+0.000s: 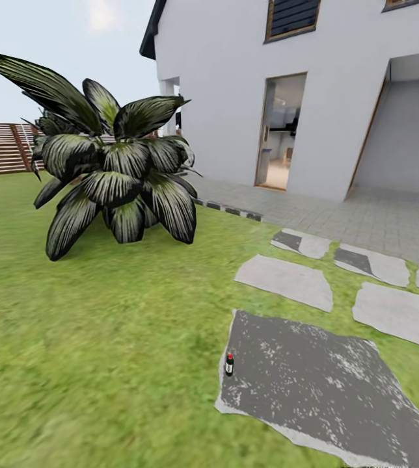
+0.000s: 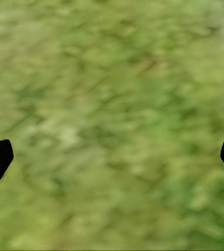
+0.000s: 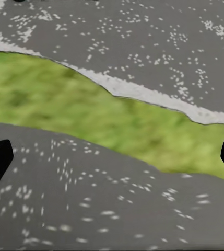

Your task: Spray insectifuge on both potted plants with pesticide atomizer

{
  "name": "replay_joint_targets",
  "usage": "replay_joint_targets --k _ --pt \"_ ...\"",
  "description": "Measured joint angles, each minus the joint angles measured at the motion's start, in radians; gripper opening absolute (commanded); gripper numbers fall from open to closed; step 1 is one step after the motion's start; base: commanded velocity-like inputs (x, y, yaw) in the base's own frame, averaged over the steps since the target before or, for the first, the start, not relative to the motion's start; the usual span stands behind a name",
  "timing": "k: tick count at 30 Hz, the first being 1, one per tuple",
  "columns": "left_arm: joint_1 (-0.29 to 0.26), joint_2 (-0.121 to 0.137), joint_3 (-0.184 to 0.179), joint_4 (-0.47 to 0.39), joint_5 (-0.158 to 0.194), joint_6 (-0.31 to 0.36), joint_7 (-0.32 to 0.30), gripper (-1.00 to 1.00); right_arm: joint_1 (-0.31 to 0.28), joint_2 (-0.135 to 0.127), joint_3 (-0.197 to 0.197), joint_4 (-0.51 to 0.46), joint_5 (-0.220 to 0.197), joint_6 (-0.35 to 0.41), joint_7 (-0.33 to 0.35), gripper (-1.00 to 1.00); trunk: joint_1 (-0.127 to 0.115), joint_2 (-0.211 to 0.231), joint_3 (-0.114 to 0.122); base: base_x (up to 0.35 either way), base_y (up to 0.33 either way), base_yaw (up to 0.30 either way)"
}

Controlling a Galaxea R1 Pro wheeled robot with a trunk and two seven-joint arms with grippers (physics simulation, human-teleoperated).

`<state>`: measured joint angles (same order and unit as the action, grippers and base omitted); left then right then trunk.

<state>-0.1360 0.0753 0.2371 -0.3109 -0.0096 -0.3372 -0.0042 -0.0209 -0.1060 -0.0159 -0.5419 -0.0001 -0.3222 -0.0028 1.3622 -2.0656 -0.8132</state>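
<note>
Item: pesticide atomizer [image 1: 229, 364], slim dark bottle, red top, upright at the near-left edge of a large paving stone [image 1: 326, 390]. Likely light, rigid, easily toppled (grasp mid-body, below the cap). Left end effector [image 2: 112, 157] and right end effector [image 3: 112, 157]: fingers spread wide, holding nothing.

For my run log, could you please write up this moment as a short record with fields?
setting: lawn with grey stepping stones beside a white house
pesticide atomizer: upright on the left edge of the nearest stone
shrub: big, striped, dark-leaved, on the grass further back at left
left gripper: open, above grass
right gripper: open, above two stones and the grass strip between them
atomizer status: not yet picked up
</note>
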Motion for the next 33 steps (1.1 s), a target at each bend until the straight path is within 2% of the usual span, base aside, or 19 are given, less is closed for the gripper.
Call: replay_joint_targets --k 19,33 --pt "0.000 0.000 0.000 0.000 0.000 0.000 0.000 1.00 0.000 0.000 0.001 0.001 0.000 0.001 0.000 1.00 0.000 0.000 0.000 0.146 0.335 -0.276" --pt "0.000 0.000 0.001 0.000 0.000 0.000 0.000 1.00 0.000 0.000 0.003 0.001 0.000 0.000 0.000 1.00 0.000 0.000 0.000 0.160 0.327 -0.032"
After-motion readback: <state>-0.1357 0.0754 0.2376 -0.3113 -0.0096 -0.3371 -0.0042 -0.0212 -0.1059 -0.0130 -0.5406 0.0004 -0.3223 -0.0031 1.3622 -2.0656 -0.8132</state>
